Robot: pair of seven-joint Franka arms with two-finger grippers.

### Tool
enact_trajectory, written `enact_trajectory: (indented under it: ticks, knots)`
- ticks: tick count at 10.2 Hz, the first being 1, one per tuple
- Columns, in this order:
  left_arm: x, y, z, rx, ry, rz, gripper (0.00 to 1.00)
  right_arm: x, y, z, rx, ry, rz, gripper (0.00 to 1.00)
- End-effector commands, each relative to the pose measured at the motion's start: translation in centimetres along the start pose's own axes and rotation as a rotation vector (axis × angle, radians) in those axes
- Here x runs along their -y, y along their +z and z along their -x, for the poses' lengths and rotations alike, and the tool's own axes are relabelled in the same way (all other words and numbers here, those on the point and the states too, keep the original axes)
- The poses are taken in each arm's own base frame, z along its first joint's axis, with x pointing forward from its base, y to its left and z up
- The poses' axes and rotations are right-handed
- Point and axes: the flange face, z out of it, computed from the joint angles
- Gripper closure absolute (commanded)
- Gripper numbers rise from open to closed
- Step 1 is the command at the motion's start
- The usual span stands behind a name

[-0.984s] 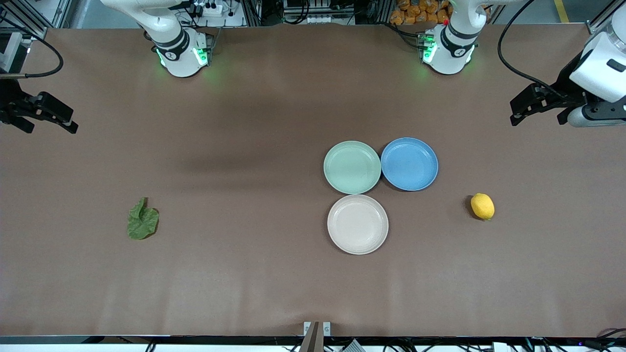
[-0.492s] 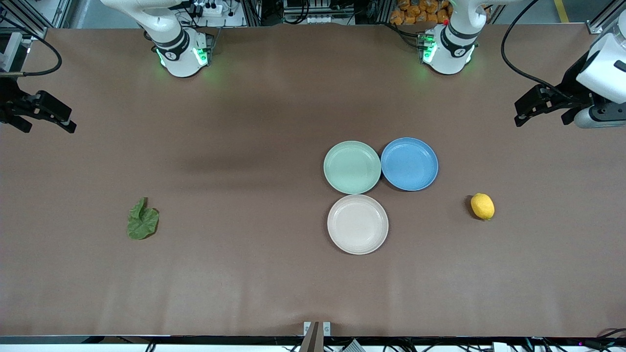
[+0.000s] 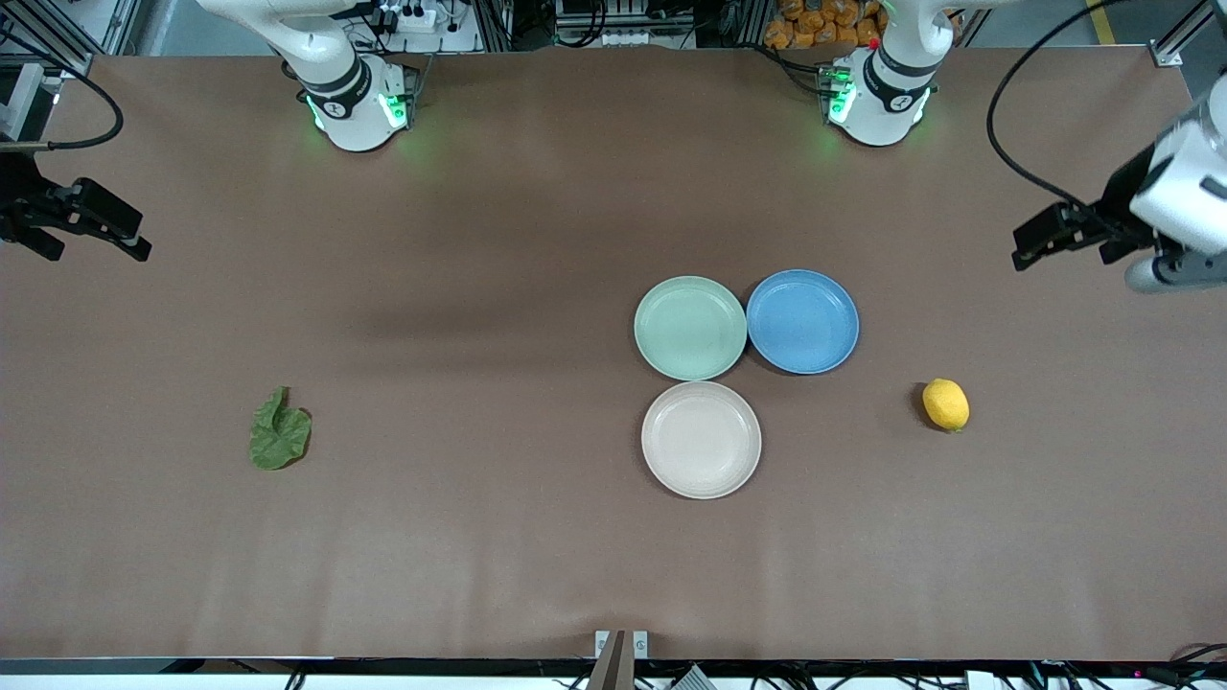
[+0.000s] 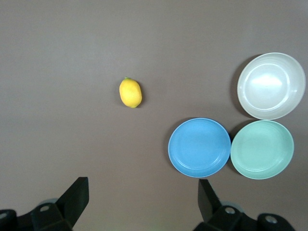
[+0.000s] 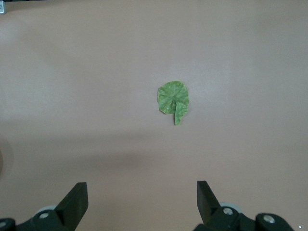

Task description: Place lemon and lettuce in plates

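The yellow lemon (image 3: 945,403) lies on the table toward the left arm's end; it also shows in the left wrist view (image 4: 130,93). The green lettuce (image 3: 279,433) lies toward the right arm's end and shows in the right wrist view (image 5: 173,100). The mint plate (image 3: 690,327) and the beige plate (image 3: 701,439) sit empty mid-table, the beige one nearer the front camera. My left gripper (image 3: 1030,244) is open and empty, up over the table's left-arm end. My right gripper (image 3: 125,240) is open and empty over the right-arm end.
A blue plate (image 3: 802,321) touches the mint plate on the side toward the lemon. The brown table (image 3: 460,537) stretches wide between the lettuce and the plates. Both arm bases stand along the edge farthest from the front camera.
My left gripper has shifted slightly lower in the front view. The right gripper has barely moved.
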Motion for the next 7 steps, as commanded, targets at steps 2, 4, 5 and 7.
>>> enact_trajectory:
  ticks: [2, 4, 5, 7]
  knots:
    - [2.2, 2.7, -1.9, 0.053, -0.016, -0.002, 0.00, -0.2, 0.0, -0.3, 0.003, 0.002, 0.015, 0.00]
    - [2.5, 5.6, -3.1, 0.098, -0.009, -0.007, 0.00, -0.1, 0.0, -0.2, 0.009, 0.001, 0.015, 0.00]
    - [2.4, 6.6, -3.7, 0.093, -0.001, -0.006, 0.00, 0.0, -0.1, -0.2, 0.008, -0.001, 0.015, 0.00]
    - [2.5, 9.3, -4.2, 0.082, -0.002, -0.004, 0.00, 0.0, 0.1, -0.1, 0.014, -0.001, 0.015, 0.00]
